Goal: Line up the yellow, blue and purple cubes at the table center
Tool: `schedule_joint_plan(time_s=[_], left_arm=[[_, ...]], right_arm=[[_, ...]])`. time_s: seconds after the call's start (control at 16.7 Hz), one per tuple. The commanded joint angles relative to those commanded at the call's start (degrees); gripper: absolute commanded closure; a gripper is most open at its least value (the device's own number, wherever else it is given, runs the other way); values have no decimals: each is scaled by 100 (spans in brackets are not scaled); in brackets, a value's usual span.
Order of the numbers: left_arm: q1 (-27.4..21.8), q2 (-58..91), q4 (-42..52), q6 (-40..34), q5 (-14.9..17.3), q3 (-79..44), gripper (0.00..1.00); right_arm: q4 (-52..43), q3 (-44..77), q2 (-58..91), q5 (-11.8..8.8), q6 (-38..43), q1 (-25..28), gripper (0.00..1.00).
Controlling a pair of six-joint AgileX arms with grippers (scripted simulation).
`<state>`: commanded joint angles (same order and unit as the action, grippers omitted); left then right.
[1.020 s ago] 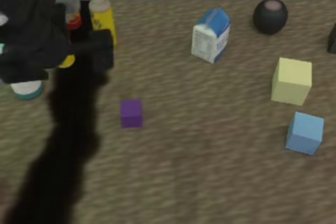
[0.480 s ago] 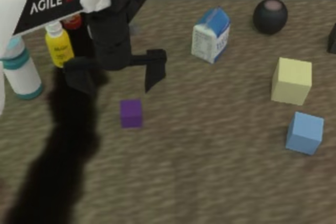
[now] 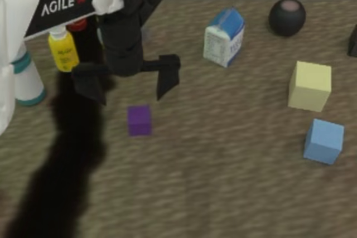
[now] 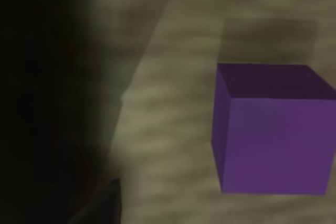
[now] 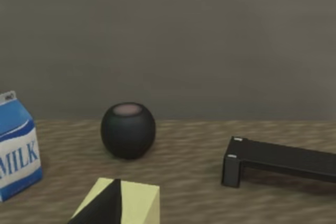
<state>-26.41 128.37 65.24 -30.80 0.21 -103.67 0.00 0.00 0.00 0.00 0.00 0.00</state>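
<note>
Shadow fills half the left wrist view beside the purple cube [image 4: 275, 129]. The left hand [image 3: 129, 81] hangs spread open just above that cube, left of counter [image 3: 223, 182] centre. Yellow cube [image 3: 310, 86] and blue cube [image 3: 323, 141] sit right; the right hand is probably the dark sliver over the yellow cube.

Small cube [image 3: 139, 120] left; two larger cubes [image 3: 309, 86] right, apart.
</note>
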Motion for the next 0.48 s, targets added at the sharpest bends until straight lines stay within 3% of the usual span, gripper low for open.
schedule_joint_plan(time_s=[0.48], left_arm=[[-19,620,-1489,9,5,847,0]], right_arm=[[0,0,0,0,0,0,0]])
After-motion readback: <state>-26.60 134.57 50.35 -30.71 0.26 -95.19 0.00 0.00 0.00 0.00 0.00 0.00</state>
